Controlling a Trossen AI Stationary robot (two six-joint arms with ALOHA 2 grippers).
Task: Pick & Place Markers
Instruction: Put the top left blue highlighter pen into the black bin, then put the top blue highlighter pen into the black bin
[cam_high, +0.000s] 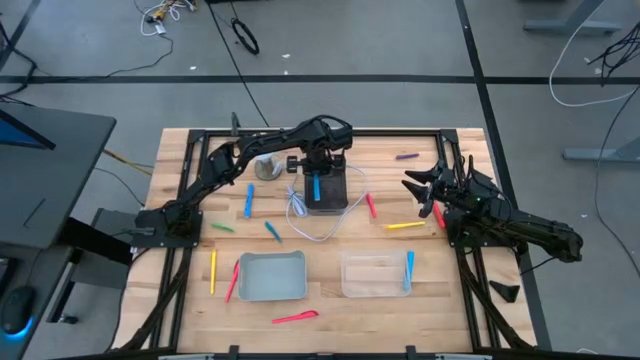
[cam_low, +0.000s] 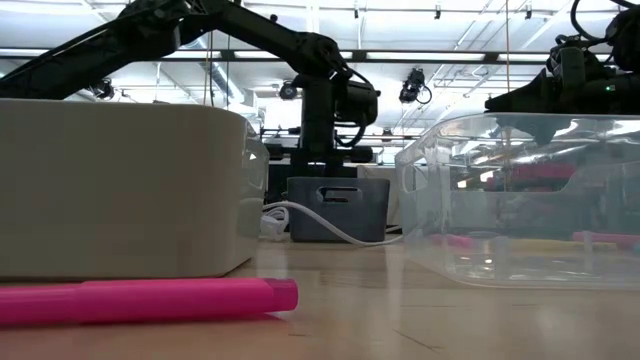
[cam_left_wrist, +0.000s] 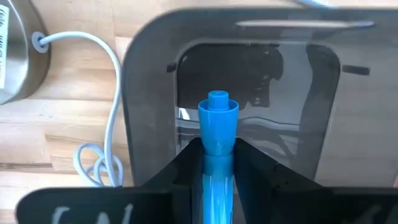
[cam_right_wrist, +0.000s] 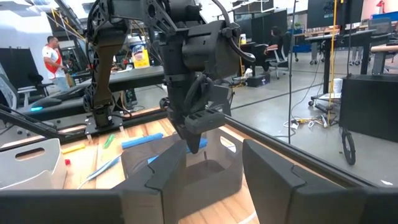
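My left gripper (cam_high: 315, 172) points down over a dark bin (cam_high: 340, 203) at the table's far middle, shut on a blue marker (cam_left_wrist: 218, 124). The marker's free end hangs over the bin's opening (cam_left_wrist: 261, 112). Other markers lie loose on the wood: blue (cam_high: 249, 199), green (cam_high: 222, 227), yellow (cam_high: 213, 270), red (cam_high: 371, 205), purple (cam_high: 406, 156), pink (cam_high: 295, 318). Another blue marker (cam_high: 409, 270) lies in the clear tray (cam_high: 360, 285). My right gripper (cam_high: 420, 190) waits open at the table's right side, holding nothing. My left gripper pinches the blue marker's barrel (cam_left_wrist: 217, 163) between its two fingers, coming from above and pointing down. The marker runs along the fingers, and its flared end (cam_left_wrist: 218, 106) sticks out past the fingertips. It hangs clear above the bin's floor.
A white coiled cable (cam_high: 300, 212) lies beside the bin, running to a round silver thing (cam_high: 267, 166). A grey tray (cam_high: 250, 292) and the clear tray sit near the front. A yellow marker (cam_high: 404, 225) lies close to my right gripper.
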